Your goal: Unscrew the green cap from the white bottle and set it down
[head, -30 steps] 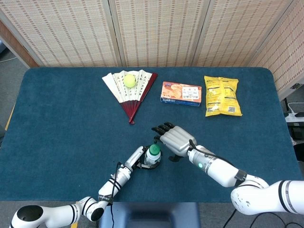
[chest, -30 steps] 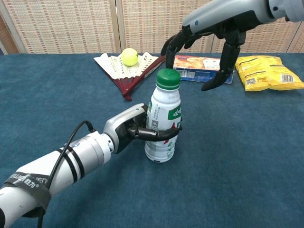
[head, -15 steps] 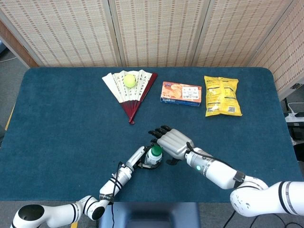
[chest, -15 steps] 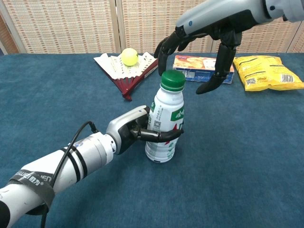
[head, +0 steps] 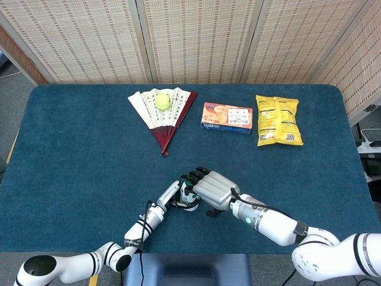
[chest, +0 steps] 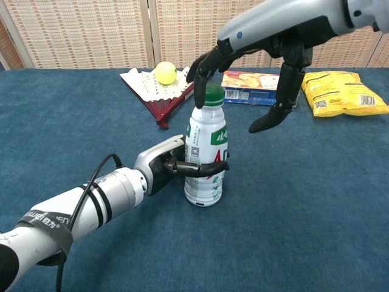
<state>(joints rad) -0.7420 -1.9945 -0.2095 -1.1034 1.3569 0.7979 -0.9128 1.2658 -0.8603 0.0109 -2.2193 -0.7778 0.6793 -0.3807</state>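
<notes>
The white bottle (chest: 203, 164) stands upright on the table (chest: 316, 201), grasped by the left robot hand (chest: 170, 167). The green cap (chest: 213, 94) is on it, unscrewing not begun. The right robot hand (chest: 255, 61) hovers over it, fingers spread, holding nothing

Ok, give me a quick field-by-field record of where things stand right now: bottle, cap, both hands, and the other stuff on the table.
bottle: white plastic bottle, upright on the blue table
cap: round green cap, on the bottle
left hand: left hand grips the bottle body
right hand: right hand open, fingers spread over the cap, no grip visible
behind: paper folding fan with yellow-green ball on it, orange snack box, yellow snack bag
</notes>
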